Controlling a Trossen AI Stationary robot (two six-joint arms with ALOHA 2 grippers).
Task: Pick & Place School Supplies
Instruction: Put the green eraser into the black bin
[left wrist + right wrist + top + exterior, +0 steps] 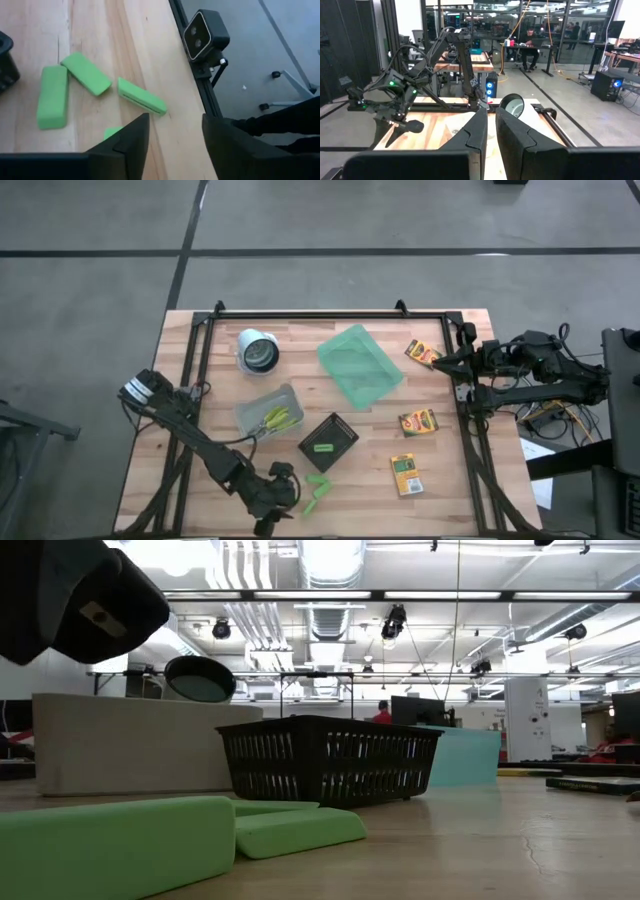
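Several bright green marker-like sticks (141, 95) lie flat on the wood near the table's front edge, and also show in the high view (318, 492). My left gripper (175, 120) hovers open just left of them (284, 486), nothing between its fingers. A sliver of another green stick (112, 132) peeks out beside one finger. One more stick (322, 447) lies in the black box (328, 442). Yellow-green scissors (275, 420) rest in the clear bin (268, 410). Three crayon boxes (417, 422) lie flat on the table's right half. My right gripper (491, 131) waits shut at the right edge.
A white cup (258, 350) and a translucent green tray (360, 365) stand at the back. The low camera (205, 37) sits on the black frame rail at the table's front edge, close to the sticks. Bare wood lies between the black box and the crayon boxes.
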